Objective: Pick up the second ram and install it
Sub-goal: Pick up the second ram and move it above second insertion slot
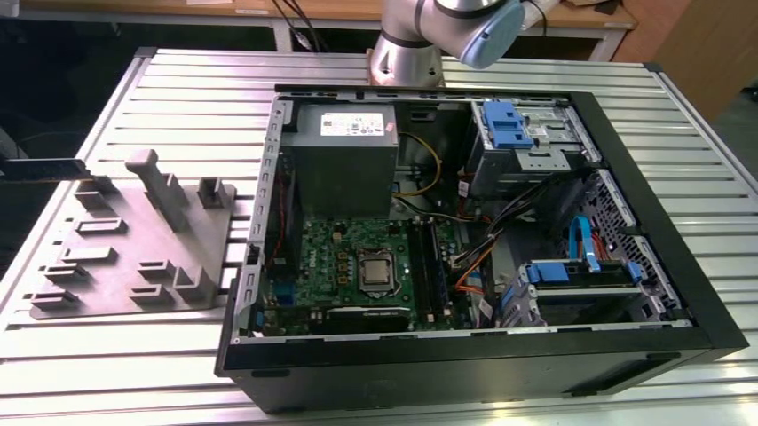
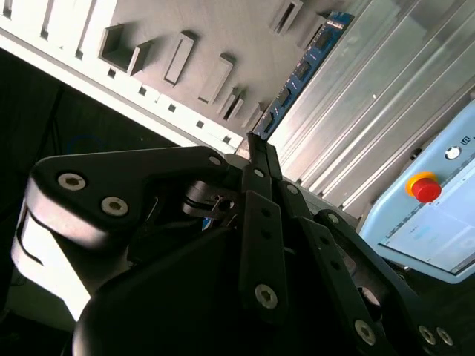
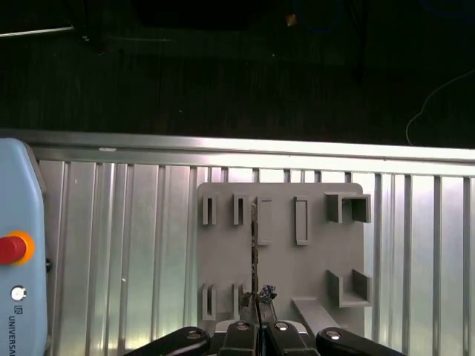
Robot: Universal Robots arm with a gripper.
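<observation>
Right at the fingertips, the gripper (image 2: 256, 142) is pinching down hard: the jaws are standing all but together, clamping one end of the second ram (image 2: 303, 70). The strip is jutting straight out from that pinch, its row of black chips facing the second wrist view. In the first wrist view it is showing edge-on as a thin dark line.

Beneath it, the grey holder tray (image 3: 286, 274) is lying on the ribbed metal table (image 3: 126, 245). The strip is hanging clear of the tray's slots. In the exterior view it is sitting level at the view's left edge, by the tray's corner.

Off to one side, a pale blue pendant with a red button (image 2: 424, 187) is resting on the table. Well apart, toward the exterior view's right, the open computer case (image 1: 474, 355) is waiting, with the green motherboard (image 1: 355, 257) inside and orange cables (image 1: 468, 266) trailing beside it.

The risk looks plain. With only one end held, the long strip could be swivelling in the jaws. A tilted strip could be catching a tray peg, snagging those cables, or meeting its slot crooked
</observation>
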